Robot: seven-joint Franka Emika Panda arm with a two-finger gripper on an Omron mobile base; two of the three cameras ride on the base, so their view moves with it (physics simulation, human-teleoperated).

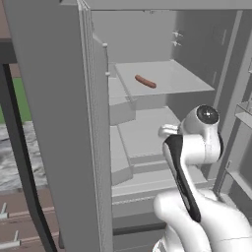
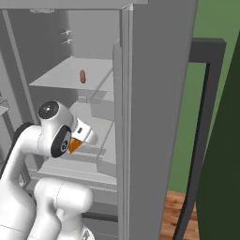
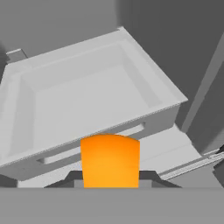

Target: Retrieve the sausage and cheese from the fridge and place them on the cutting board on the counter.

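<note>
The grey fridge (image 1: 49, 98) (image 2: 154, 93) stands open in front of me. On its upper shelf the thin reddish-brown sausage (image 1: 145, 81) (image 2: 83, 76) lies alone. My gripper (image 2: 77, 143) (image 3: 110, 177) is inside the fridge at middle-shelf height, below the sausage, shut on the bright orange cheese (image 2: 75, 145) (image 3: 110, 159). The wedge sticks out between the fingers, over a pale bin. A strip of the marbled counter (image 1: 11, 155) shows left of the open door. The cutting board is out of view.
An open, empty grey bin (image 3: 87, 96) sits just ahead of the cheese. Stepped shelves (image 1: 142, 133) fill the fridge's middle. Door racks (image 1: 242, 114) jut in on the right. The left door's long dark handle (image 1: 19, 162) and brown drawers (image 1: 10, 216) lie left.
</note>
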